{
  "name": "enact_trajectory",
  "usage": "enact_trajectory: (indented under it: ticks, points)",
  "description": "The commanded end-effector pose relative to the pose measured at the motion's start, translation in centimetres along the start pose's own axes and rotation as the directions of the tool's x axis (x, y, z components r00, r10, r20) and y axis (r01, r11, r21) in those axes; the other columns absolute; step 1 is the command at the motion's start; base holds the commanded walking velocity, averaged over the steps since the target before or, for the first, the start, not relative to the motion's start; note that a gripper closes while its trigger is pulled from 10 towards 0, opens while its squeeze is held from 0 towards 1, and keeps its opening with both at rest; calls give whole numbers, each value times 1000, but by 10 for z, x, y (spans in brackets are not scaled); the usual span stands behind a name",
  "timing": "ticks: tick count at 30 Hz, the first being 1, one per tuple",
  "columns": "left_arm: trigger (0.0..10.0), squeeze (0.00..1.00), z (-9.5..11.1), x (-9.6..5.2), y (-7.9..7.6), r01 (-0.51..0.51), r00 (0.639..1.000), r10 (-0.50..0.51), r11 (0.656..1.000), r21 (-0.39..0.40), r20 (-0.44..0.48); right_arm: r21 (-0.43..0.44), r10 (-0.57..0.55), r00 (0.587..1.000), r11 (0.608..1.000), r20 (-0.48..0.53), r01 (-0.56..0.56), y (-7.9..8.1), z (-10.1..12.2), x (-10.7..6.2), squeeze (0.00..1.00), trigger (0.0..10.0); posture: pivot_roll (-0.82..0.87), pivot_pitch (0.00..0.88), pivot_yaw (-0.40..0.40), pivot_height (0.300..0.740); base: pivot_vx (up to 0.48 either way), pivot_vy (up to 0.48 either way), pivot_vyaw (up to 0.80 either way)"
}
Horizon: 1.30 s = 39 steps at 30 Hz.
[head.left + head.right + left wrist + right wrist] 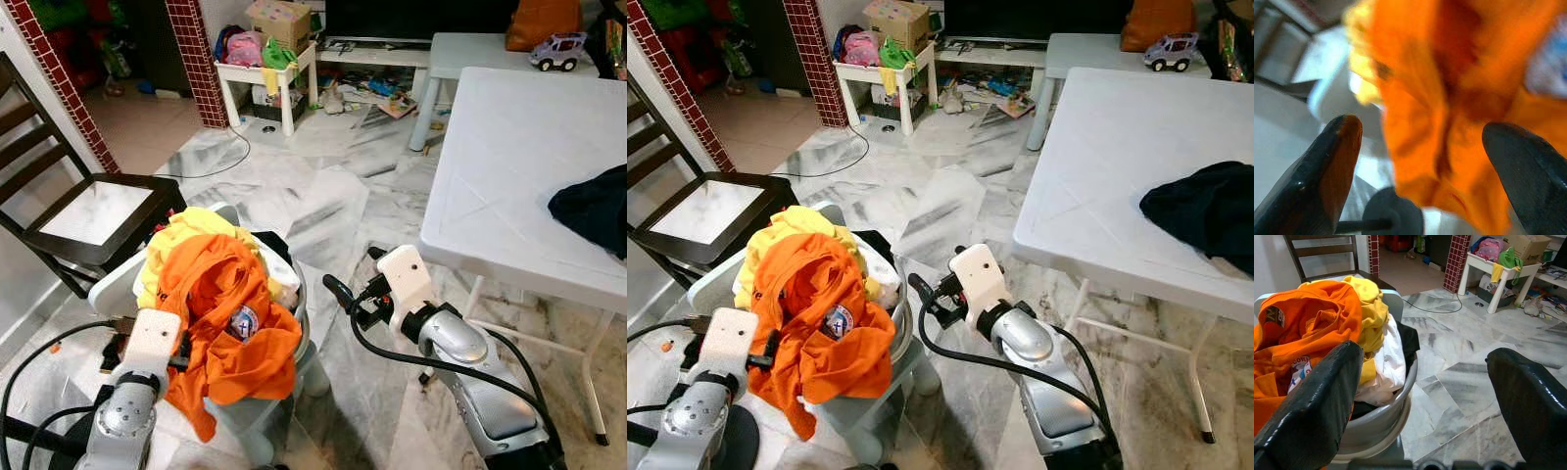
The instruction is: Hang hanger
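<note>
A grey laundry basket [116,282] stands on a small pale plastic table, heaped with clothes. An orange shirt [220,294] spills over its front rim, above a yellow garment [186,230] and a white one [1388,362]. My left gripper [1425,147] is open at the basket's near side. Its fingers [1332,161] are spread wide, with the orange cloth close ahead of them. My right gripper [355,274] is open too, hovering just right of the basket with nothing between its fingers [1317,396]. I see no hanger.
A white plastic table [519,166] stands at the right with a dark garment [598,211] on it. A dark chair [98,211] is at the left behind the basket. A cluttered small white table [265,73] stands farther back. A round black base [735,441] sits by my left arm.
</note>
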<state>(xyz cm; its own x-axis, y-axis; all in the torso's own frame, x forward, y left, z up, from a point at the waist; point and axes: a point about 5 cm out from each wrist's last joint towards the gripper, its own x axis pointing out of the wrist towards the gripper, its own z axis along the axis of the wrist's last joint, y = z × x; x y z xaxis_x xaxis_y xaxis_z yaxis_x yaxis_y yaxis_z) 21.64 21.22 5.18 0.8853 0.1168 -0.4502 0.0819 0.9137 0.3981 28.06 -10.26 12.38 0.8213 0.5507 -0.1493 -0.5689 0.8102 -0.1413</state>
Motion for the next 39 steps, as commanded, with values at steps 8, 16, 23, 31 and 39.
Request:
enact_trajectory:
  ticks: [8, 16, 23, 31, 39]
  points:
    - [10000, 0, -24, -3, 5, 53, 991, -53, 999, -2, -123, -15, 12, 1000, 1000, 6, -12, 1, 2, 2, 0, 10000, -36, 71, 73, 740, 0, 0, 0]
    - [10000, 0, -9, 22, 11, 69, 991, -76, 995, -68, -107, -20, 10, 1000, 1000, 12, -10, 1, 5, 3, 0, 10000, -49, 75, 74, 740, 0, 0, 0]
    - [10000, 0, -2, 43, 13, 64, 991, -77, 991, -115, -110, -27, -7, 1000, 1000, 15, 8, -4, 8, 1, 0, 10000, -66, 78, 76, 740, 0, 0, 0]
    - [3529, 0, 1, 59, -2, 114, 982, -143, 971, -210, -126, -37, -16, 1000, 999, 8, 16, -6, 7, -4, 0, 10000, -104, 89, 78, 740, 0, 0, 0]
    - [4549, 0, -4, 65, -2, 108, 977, -145, 967, -230, -154, -46, -21, 1000, 999, -2, 21, -8, 7, -8, 0, 10000, -121, 100, 73, 740, 0, 0, 0]
